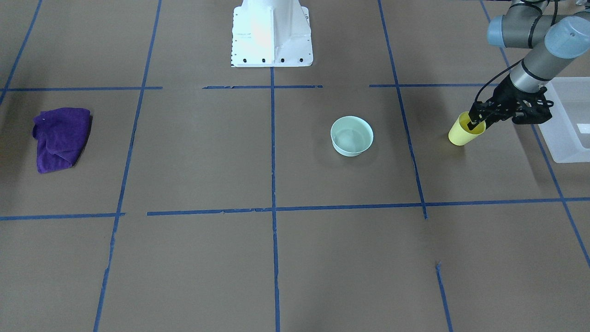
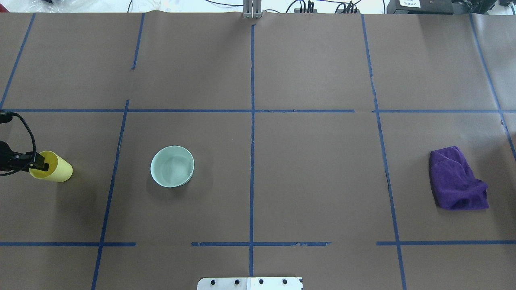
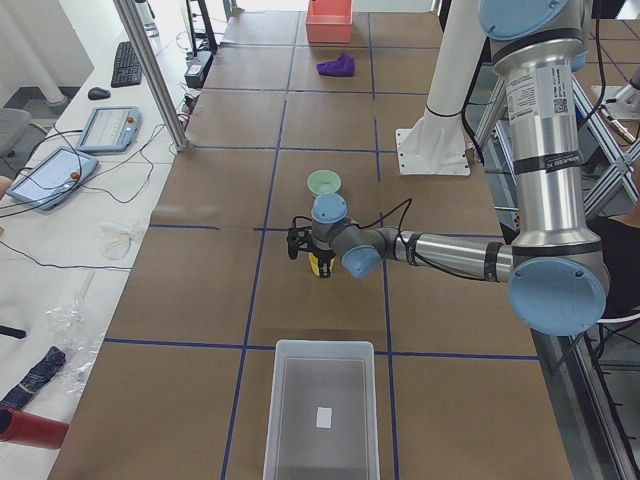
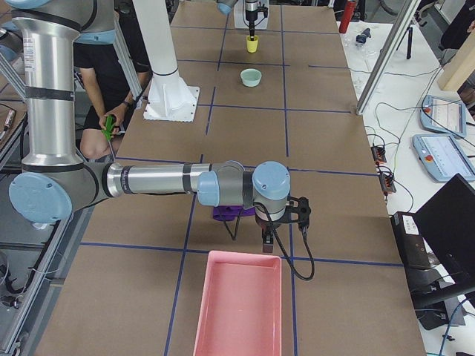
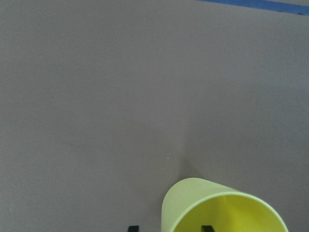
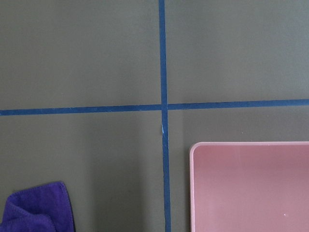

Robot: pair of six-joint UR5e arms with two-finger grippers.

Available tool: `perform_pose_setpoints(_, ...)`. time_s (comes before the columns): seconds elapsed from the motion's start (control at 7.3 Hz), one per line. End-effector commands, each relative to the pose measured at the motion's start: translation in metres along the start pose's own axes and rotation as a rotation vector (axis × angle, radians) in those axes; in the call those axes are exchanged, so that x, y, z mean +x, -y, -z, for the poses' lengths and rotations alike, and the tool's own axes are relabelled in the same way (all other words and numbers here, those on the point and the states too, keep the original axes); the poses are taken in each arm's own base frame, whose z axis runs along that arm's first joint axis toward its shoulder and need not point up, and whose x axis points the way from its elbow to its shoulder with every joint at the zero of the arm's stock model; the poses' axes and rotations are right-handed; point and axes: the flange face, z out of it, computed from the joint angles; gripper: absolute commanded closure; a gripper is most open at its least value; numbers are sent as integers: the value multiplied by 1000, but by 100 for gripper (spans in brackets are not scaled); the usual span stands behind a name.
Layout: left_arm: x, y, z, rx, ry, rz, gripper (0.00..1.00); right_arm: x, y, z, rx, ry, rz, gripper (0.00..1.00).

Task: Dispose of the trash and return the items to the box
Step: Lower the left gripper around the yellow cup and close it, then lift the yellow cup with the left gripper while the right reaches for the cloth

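Observation:
The yellow cup [image 1: 462,134] stands on the brown table next to the frosted-white box [image 1: 564,138]. It also shows in the overhead view [image 2: 54,170] and the left wrist view [image 5: 227,210]. My left gripper [image 1: 479,123] is open and straddles the cup's rim. One fingertip [image 5: 207,228] is inside the cup, the other outside, both clear of the wall. The box is empty [image 3: 320,385]. My right gripper [image 4: 266,239] hangs over the table's far end; I cannot tell whether it is open or shut.
A mint-green bowl [image 1: 351,136] sits mid-table, also in the overhead view [image 2: 172,166]. A purple cloth [image 2: 457,179] lies near the right end, beside a pink tray [image 4: 237,304], whose corner shows in the right wrist view [image 6: 251,186]. The robot's white base [image 1: 272,37] stands behind.

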Motion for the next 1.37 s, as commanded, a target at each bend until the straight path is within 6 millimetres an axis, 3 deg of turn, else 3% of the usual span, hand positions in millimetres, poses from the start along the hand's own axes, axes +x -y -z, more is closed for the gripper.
perform_pose_setpoints(0.0, 1, 0, -3, 11, 11, -3, 100, -5, 1, -3, -7, 0, 9, 0)
perform_pose_setpoints(0.14, 5, 0, 1, 17, 3, -6, 100, -17, 2, -1, -1, 2, 35, 0)
perform_pose_setpoints(0.41, 19, 3, 28, 48, -32, -23, 100, -56, 5, 13, 26, 11, 112, 0)
perform_pose_setpoints(0.55, 15, 15, 44, 73, -21, 8, 100, -63, 9, 12, 23, 28, 123, 0)
perform_pose_setpoints(0.68, 21, 16, 55, 73, -10, -22, 100, -67, 7, -10, -24, 41, 132, 0)
perform_pose_setpoints(0.82, 20, 27, 78, 84, 31, -69, 100, -90, 8, -27, -41, 66, 146, 0)
perform_pose_setpoints(0.96, 1, 44, 107, 99, 90, -76, 100, -113, 4, -41, -24, 83, 112, 0)
perform_pose_setpoints(1.23, -16, 86, 154, 135, 156, -133, 100, -135, -37, -74, 51, 140, 38, 0)
